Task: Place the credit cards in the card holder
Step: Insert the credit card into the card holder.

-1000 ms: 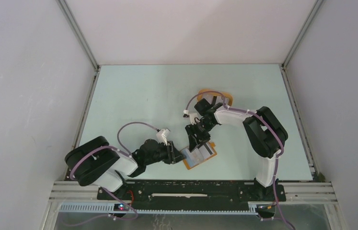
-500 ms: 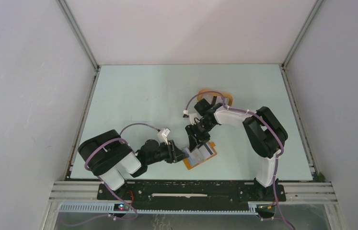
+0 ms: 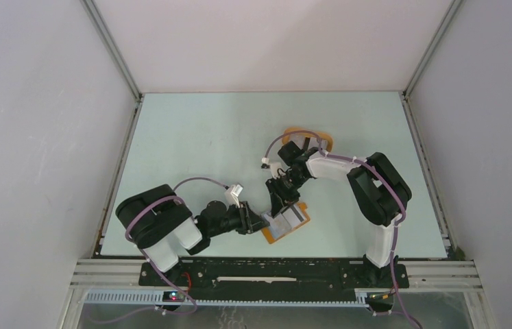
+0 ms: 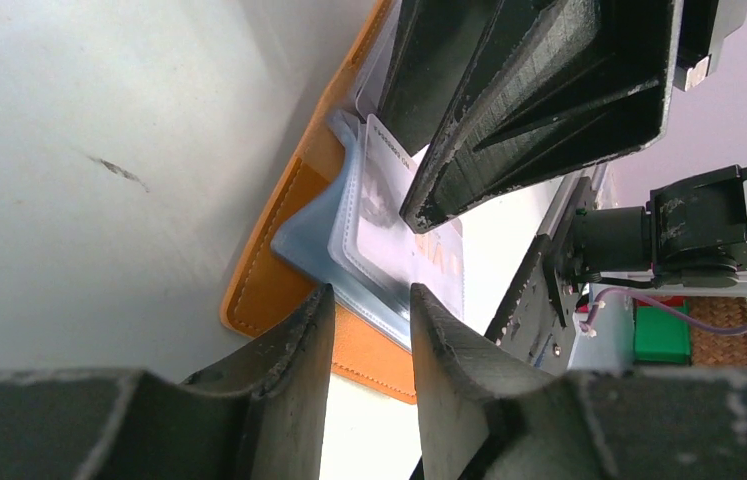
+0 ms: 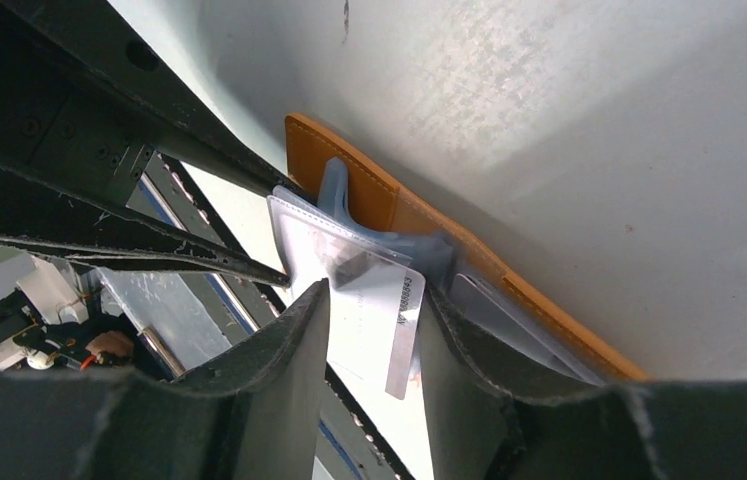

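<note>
Presently on record, largest first.

Table: pale and flat. All the work sits near its front edge, between the two arm bases.

Right arm: reaches inward and down onto the work from the far side.

Left arm: lies low, coming in from the left.

Orange tray: partly hidden behind the right arm, apart from the work.

Card holder: orange-brown, lying open and flat, its long axis slanting from near-left to far-right. Clear sleeves fan up from its inner face.

Right gripper: directly over the holder, fingers narrowly apart with the card showing in the gap. Whether they pinch it or merely flank it cannot be told.

Left gripper: at the holder's near-left end, fingers narrowly apart, with sleeve edge and leather showing between them. A grip on either cannot be confirmed.

Credit card: pale. Its leading end meets or overlaps a sleeve, and its trailing end lies back toward the right wrist. The long axis runs roughly in line with the right fingers.

Governing relation, as judged: the sleeve mouth lies straight ahead of the card along that axis. The right gripper is the nearer to the card and would drive it forward, while the left steadies the sleeve.
</note>
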Controlling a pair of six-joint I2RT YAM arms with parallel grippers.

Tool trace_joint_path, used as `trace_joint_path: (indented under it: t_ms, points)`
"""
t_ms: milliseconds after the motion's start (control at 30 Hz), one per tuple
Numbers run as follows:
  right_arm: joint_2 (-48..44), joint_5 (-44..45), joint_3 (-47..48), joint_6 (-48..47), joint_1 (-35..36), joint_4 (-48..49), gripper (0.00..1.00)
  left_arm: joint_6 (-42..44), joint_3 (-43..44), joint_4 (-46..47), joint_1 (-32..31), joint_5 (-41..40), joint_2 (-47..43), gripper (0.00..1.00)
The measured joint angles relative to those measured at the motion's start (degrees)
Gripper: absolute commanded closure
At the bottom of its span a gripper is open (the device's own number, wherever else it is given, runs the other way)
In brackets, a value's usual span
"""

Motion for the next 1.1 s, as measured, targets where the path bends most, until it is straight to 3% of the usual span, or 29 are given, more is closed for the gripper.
trace_joint_path:
  t_ms: [267,633,1100]
  points:
    - [0.00,-1.01,0.00,-0.37,-0.17,-0.33,0.48,-0.04,-0.35,0.04,0.00,-0.07,-0.31,0.60]
    - [0.33,-2.64,0.00,-0.37,-1.29,-1.22,0.47,0.07,-1.92,-1.40,0.24,-0.48,-3.04,0.60]
    - [0.26,-1.46,0.22,-3.06,-1.88,-2.21,0.34,0.17,-1.97,-5.73,0.26,-1.36,-8.04,0.61]
